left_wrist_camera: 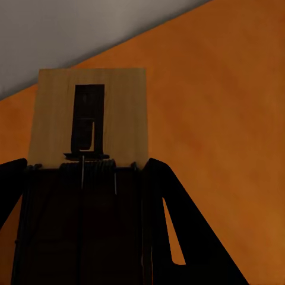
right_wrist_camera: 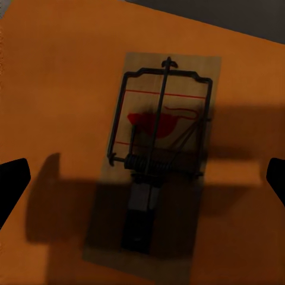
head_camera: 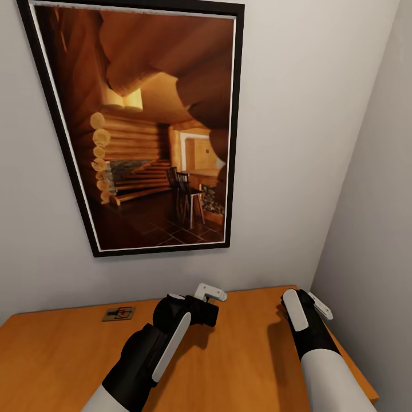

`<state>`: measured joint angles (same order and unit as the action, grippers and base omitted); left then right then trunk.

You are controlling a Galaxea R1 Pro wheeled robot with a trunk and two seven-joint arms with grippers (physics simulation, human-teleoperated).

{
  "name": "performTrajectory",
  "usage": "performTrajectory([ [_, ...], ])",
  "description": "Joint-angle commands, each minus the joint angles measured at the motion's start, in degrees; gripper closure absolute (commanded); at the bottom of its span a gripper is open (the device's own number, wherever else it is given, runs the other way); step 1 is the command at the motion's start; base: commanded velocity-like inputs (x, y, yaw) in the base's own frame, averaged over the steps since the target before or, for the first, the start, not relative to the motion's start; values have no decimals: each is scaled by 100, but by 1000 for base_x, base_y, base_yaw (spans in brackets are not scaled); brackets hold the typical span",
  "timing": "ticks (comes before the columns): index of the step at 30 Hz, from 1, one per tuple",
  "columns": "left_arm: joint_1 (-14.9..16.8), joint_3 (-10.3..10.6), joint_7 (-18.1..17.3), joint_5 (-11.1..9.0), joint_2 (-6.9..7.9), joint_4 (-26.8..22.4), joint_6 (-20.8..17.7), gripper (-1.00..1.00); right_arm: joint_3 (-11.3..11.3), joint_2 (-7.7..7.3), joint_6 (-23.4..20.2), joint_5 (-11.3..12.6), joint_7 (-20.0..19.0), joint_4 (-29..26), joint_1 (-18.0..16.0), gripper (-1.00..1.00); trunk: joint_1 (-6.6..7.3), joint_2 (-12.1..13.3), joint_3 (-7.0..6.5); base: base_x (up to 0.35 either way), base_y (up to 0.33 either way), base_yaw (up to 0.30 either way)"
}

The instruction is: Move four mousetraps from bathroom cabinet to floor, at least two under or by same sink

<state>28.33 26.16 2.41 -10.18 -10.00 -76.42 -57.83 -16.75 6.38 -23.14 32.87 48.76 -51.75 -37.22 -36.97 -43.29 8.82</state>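
Both arms reach over the cabinet top (head_camera: 68,355). Left gripper (left_wrist_camera: 86,178) — fingers closed against a mousetrap (left_wrist_camera: 89,116) that projects beyond its tips. Right gripper (right_wrist_camera: 142,178) — jaws spread wide, hovering above a second mousetrap (right_wrist_camera: 155,157) lying flat. A third mousetrap (head_camera: 119,313) lies near the rear edge — below the framed picture (head_camera: 149,123).

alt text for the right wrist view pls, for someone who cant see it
A mousetrap lies flat on the orange-brown cabinet top, seen from above, with its wire spring and red spot facing up. The right gripper's dark fingertips sit spread wide at either side, not touching it.
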Motion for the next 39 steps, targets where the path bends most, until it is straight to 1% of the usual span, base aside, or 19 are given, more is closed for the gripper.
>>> performTrajectory([
  [1, 6, 3, 22, -19, 0, -5, -23, 100, -13, 4, -42, 13, 19, -11, -5, -100, -2, -8, 10, 0, 0, 0],
  [29, 5, 3, 22, -19, 0, -5, -27, 100, -13, 5, -45, 18, -6, 2, -5, -100, -2, -8, 10, 0, 0, 0],
  [35, 6, 3, 22, -19, 0, -5, -27, 100, -13, 4, -44, 18, -6, 6, -5, -100, -133, -249, 118, 0, 0, 0],
  [39, 6, 3, 22, -19, 0, -5, -27, 100, -13, 6, -46, 18, -6, 4, -5, -100, -133, -249, 118, 0, 0, 0],
])
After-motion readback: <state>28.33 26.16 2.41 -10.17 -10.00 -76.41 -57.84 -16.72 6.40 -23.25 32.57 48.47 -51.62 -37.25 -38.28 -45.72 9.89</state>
